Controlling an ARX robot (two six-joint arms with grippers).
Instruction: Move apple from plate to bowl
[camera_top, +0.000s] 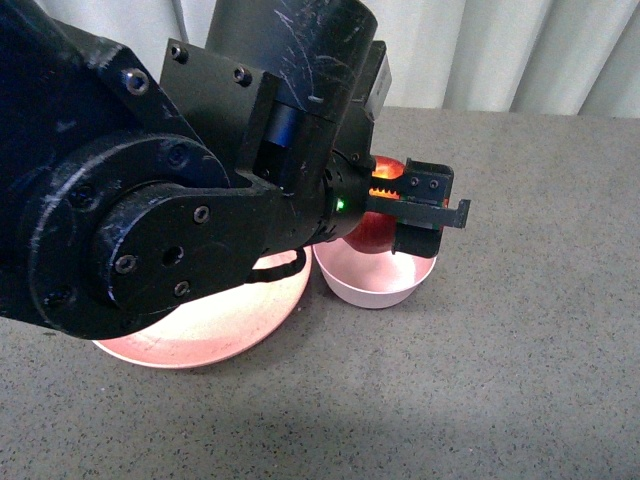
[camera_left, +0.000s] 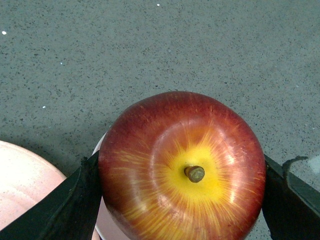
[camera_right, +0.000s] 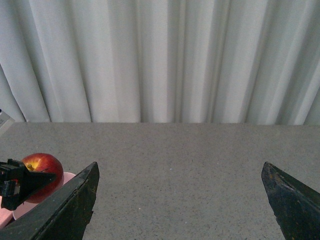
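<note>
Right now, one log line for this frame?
phase: carry | left gripper: shut on apple, above bowl | right gripper: open, empty | apple off plate

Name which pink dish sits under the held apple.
The small, deep pale pink bowl, right of the wide salmon-pink plate; the glossy red apple hangs over it.

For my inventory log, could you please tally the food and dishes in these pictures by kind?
apple: 1
salmon-pink plate: 1
pale pink bowl: 1
Total: 3
</note>
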